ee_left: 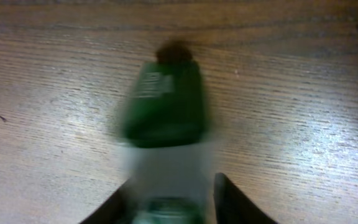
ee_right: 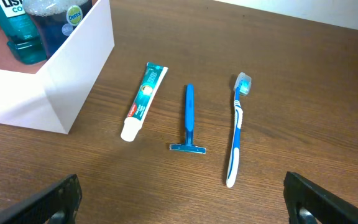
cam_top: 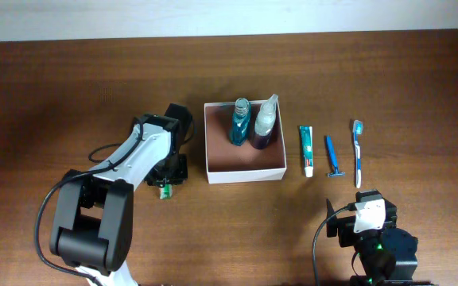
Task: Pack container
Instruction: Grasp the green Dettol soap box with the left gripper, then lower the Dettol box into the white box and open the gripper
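Note:
The container (cam_top: 245,175), a white-walled box with a pinkish-brown inside, sits mid-table and holds a blue mouthwash bottle (cam_top: 239,124) and a clear-topped dark blue bottle (cam_top: 264,125), both at its far side. My left gripper (cam_top: 165,187) is left of the box, low over the table. In the left wrist view, which is blurred, it (ee_left: 169,190) is closing on a small clear bottle with a green cap (ee_left: 165,106). My right gripper (ee_right: 182,190) is open and empty near the front edge. The container's corner (ee_right: 61,74) shows in the right wrist view.
To the right of the box, side by side on the wood, lie a toothpaste tube (cam_top: 307,149), a blue razor (cam_top: 332,157) and a blue-white toothbrush (cam_top: 358,151). They also show in the right wrist view: the tube (ee_right: 143,99), the razor (ee_right: 189,118) and the brush (ee_right: 236,130).

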You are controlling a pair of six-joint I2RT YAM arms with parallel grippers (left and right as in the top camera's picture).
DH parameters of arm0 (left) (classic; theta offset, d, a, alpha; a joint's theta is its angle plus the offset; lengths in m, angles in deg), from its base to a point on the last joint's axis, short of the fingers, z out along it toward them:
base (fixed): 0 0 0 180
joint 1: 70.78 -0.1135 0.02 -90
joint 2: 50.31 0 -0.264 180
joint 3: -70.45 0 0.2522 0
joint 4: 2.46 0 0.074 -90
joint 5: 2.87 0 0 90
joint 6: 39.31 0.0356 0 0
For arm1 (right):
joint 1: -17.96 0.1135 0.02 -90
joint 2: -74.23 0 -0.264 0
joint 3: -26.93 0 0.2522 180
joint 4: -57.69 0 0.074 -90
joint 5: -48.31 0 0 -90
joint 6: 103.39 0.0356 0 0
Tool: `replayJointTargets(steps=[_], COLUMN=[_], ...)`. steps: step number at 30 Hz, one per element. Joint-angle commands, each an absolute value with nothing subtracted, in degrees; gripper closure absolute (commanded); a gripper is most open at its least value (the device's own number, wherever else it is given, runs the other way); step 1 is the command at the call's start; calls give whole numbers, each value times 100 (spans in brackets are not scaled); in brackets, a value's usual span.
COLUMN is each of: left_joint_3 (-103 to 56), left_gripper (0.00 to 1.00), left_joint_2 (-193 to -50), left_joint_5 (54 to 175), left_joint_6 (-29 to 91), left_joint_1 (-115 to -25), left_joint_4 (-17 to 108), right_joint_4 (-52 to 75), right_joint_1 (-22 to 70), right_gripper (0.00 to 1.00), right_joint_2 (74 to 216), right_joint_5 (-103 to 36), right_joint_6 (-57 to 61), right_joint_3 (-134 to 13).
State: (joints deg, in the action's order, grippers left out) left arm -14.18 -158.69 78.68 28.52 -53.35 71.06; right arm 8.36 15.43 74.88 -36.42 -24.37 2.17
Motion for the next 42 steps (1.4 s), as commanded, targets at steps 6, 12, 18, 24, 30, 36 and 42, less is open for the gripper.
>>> replayJointTargets(steps=[6, 12, 18, 24, 30, 36, 42], left_joint_3=[-1519, -2448, -2933, -2929, -2927, -2927, -2927], left_gripper=[95, 95, 97, 99, 100, 99, 99], left_joint_2=[-15364, -14059, -13266, -13367, -14180, -14988, -15478], left_joint_5=[7824, 8126, 9302, 9334, 9063, 8266, 7955], left_joint_6=[3048, 3409, 5571, 8104, 9582, 10084, 10058], left_joint_1=[-5370, -5173, -4489, -3191, -2920, -2933, -3114], left_joint_4=[7506, 8337, 8175, 7574, 6940, 6534, 6112], right_joint_4=[854, 851, 854, 854, 854, 854, 851], right_joint_1=[1567, 1567, 1567, 1567, 1567, 1567, 1567], right_gripper=[1, 1, 1, 1, 1, 1, 1], right_joint_2=[7459, 7459, 7459, 7459, 7459, 7459, 7459], right_joint_5=[-3631, -3631, -3631, -3631, -3631, -3631, -3631], right_joint_6=[-2455, -2455, -2455, -2455, -2455, -2455, -2455], right_joint_3=[241, 241, 241, 241, 241, 241, 241])
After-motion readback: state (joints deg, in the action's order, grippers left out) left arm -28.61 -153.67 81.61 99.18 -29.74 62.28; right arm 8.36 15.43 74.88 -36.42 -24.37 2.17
